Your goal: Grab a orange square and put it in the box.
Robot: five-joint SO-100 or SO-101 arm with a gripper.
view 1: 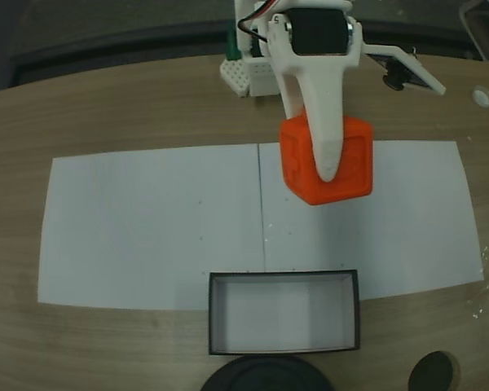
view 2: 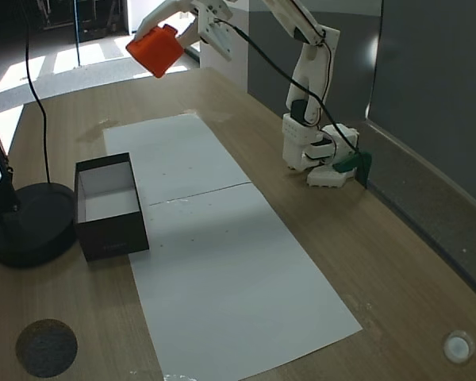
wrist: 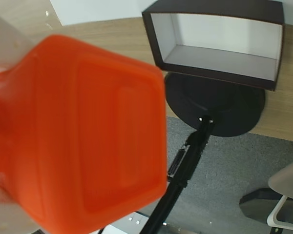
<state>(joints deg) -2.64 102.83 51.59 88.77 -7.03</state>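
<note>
Table (view 2: 397,262): light wood grain, rounded edge, filling most of both fixed views.
Paper sheets (view 1: 147,228): white, laid across the tabletop, meeting at a thin seam.
Lamp base (view 2: 28,226): round, black, at the table's left edge in a fixed view, with a thin black pole rising from it.
Floor (wrist: 224,170): grey (carpet-like) in the wrist view.
Wall panel (view 2: 436,95): dark grey, on the right.
Light (view 2: 71,63): bright daylight patches on the far floor.

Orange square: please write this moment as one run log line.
pincer: shut on orange square | square: lifted above the table | box: empty | phase: carry
</note>
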